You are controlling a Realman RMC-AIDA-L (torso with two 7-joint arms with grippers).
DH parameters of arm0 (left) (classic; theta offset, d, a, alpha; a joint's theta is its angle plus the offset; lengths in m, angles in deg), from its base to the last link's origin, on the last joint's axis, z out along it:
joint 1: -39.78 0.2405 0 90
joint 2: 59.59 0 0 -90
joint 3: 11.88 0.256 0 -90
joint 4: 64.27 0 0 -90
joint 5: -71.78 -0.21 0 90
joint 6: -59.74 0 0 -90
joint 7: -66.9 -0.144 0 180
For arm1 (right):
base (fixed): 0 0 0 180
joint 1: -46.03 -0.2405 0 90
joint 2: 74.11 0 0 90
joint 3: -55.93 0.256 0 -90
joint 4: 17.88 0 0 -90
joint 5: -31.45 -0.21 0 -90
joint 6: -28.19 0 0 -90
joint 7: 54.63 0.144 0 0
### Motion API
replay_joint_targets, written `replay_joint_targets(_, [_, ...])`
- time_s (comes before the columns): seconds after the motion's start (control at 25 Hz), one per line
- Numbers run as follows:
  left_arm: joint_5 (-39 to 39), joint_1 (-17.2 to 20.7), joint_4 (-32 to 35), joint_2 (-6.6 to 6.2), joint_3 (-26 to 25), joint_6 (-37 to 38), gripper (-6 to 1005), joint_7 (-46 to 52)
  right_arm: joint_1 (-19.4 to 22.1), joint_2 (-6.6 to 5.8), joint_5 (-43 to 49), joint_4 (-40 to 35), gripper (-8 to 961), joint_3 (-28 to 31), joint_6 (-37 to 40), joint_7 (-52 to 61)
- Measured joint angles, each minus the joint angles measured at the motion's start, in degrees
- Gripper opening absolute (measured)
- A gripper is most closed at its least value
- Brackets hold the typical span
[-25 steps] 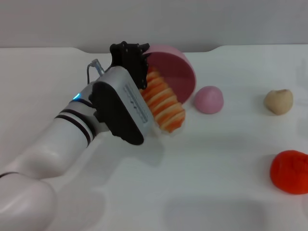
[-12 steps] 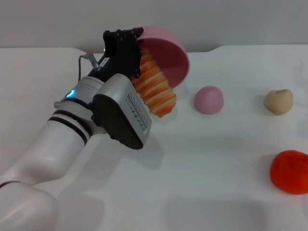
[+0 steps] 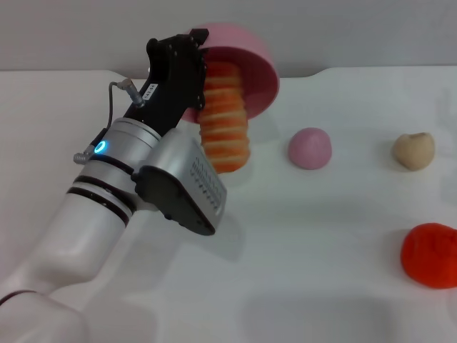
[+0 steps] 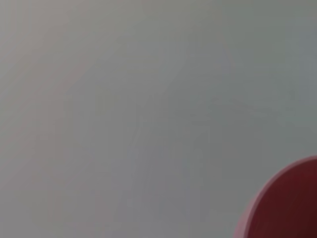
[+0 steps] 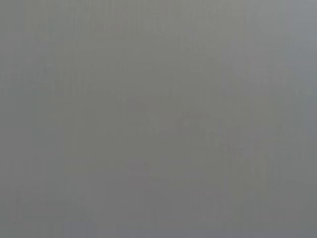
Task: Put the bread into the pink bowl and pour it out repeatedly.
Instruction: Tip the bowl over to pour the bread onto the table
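My left gripper is shut on the near rim of the pink bowl and holds it lifted at the back of the table, tipped steeply with its opening facing down and toward me. The bread, with orange-and-cream ridged stripes, hangs almost upright out of the bowl. Its upper end is still inside and its lower end is well above the table. In the left wrist view only a curved edge of the pink bowl shows against grey. The right gripper is out of view.
On the white table, a small pink ball lies right of the bowl. Farther right is a beige lump, and a red-orange lump sits near the right edge. My left arm crosses the left half of the table.
The left gripper has raised the bowl, shifted it left and tipped it further over. The bread has swung from a slant to nearly upright, sliding out of the bowl.
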Motion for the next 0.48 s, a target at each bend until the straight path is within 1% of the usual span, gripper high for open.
replay_joint_targets(0.2, [0.00, 0.03, -0.03, -0.09, 1.09, -1.56, 46, -0.42, -0.15, 0.00, 0.00, -0.06, 575, -0.68, 0.00, 0.04])
replay_joint_targets(0.28, [0.06, 0.14, 0.01, -0.23, 2.47, -3.19, 46, -1.45, -0.17, 0.00, 0.00, -0.10, 575, -0.75, 0.00, 0.04])
replay_joint_targets(0.48, [0.06, 0.26, 0.10, -0.25, 3.00, -3.36, 46, -1.37, -0.17, 0.00, 0.01, -0.14, 574, -1.29, 0.00, 0.04])
